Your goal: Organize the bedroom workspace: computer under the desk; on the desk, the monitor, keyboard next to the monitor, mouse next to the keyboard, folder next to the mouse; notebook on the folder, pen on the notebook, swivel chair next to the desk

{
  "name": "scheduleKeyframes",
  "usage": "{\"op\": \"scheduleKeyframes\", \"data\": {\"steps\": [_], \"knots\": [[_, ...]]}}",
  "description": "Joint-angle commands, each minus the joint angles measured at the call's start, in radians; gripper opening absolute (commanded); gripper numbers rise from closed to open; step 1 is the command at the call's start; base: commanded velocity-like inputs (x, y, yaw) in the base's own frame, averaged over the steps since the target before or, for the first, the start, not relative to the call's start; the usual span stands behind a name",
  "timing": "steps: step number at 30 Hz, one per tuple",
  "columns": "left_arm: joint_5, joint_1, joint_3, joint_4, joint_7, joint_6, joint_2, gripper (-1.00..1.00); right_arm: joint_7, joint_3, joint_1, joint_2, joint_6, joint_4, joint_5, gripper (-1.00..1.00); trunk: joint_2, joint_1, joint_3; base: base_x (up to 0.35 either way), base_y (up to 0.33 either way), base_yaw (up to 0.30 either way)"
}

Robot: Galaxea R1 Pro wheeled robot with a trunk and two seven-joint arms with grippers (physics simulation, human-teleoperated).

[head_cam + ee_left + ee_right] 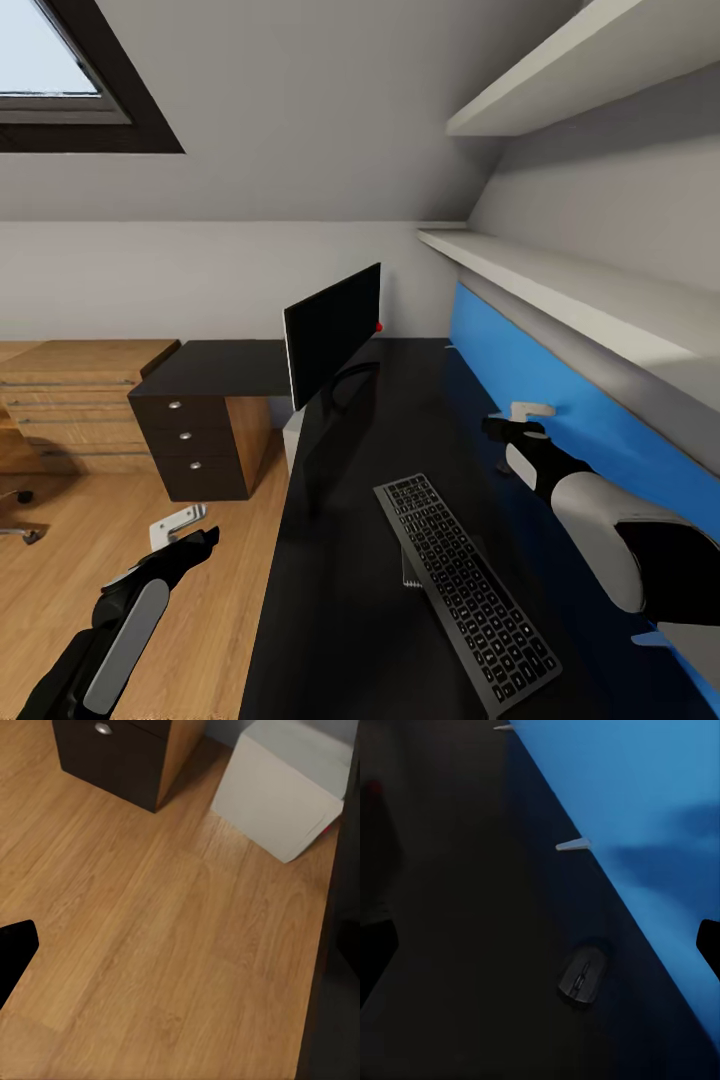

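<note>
- We held the right claw (512, 428) above the bench (350, 620); its opening was indeterminable.
- The mouse (583, 977) lay below; we judged a centred, vertical descent best.

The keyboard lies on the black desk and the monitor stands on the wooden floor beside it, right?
Not quite. The keyboard does lie on the black desk, but the monitor stands on that same desktop, farther back, not on the wooden floor. The head view shows this.
</note>
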Motion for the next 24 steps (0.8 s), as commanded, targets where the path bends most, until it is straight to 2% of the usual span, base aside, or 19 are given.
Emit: {"op": "scheduleKeyframes", "data": {"steps": [1, 24], "knots": [[0.01, -0.001, -0.003, -0.001, 0.01, 0.001, 0.001, 1.0, -0.002, 0.005, 0.0, 0.0, 0.002, -0.001, -0.01, 1.0, -0.001, 0.0, -0.003, 0.0, 0.0, 0.0], [0.012, -0.001, -0.003, 0.018, 0.011, -0.002, 0.002, 1.0, -0.002, 0.005, 0.034, -0.001, -0.002, -0.002, -0.009, 1.0, -0.001, 0.0, -0.038, 0.0, 0.0, 0.0]]}}
